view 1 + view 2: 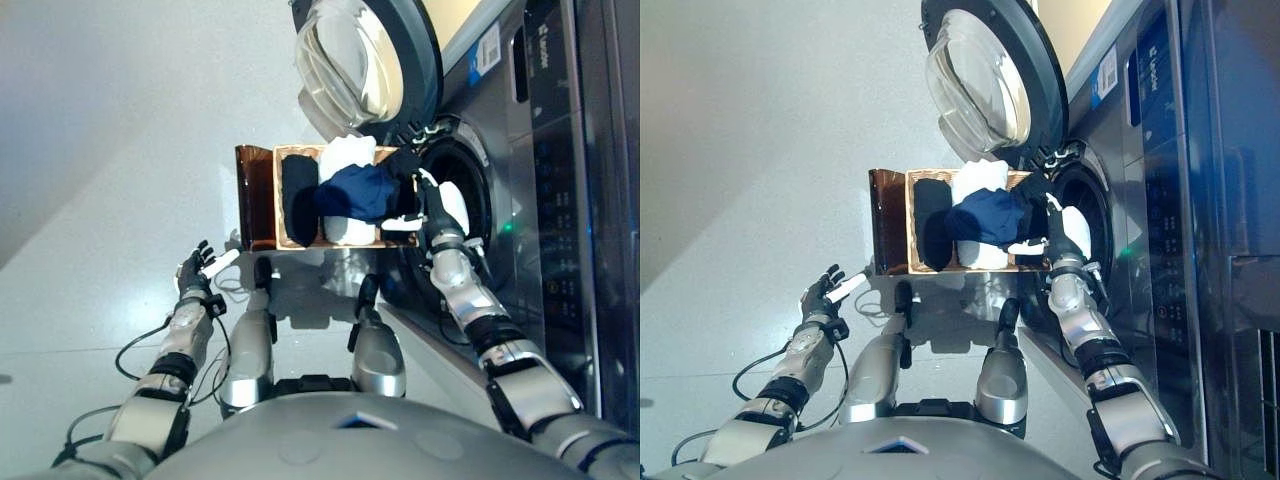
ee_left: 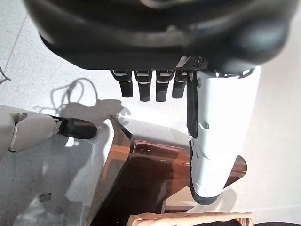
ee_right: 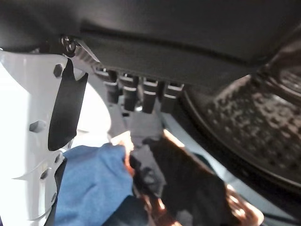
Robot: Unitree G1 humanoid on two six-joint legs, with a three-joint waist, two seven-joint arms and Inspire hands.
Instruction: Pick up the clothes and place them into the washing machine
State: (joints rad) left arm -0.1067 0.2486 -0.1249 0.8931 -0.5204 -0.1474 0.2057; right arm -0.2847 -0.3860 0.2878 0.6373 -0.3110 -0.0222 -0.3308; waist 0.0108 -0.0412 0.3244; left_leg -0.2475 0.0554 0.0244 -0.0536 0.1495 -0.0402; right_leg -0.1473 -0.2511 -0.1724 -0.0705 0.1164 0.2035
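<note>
Pale grey speckled floor (image 1: 100,150) spreads under me, and the dark grey front-loading washing machine (image 1: 560,200) stands at my right with its round glass door (image 1: 365,65) swung open. My right hand (image 1: 425,200), fingers relaxed, holds nothing and hovers at the drum mouth beside the navy blue cloth (image 1: 358,190) heaped with white and black clothes in the rectangular woven wicker basket (image 1: 300,240). My right wrist view alone shows the perforated drum (image 3: 244,122). My left hand (image 1: 195,268) hangs open, low over the floor.

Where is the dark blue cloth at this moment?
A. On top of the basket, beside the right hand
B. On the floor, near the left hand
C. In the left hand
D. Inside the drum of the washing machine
A: the dark blue cloth lies on the basket, next to the right hand, outside the washing machine drum.
</note>
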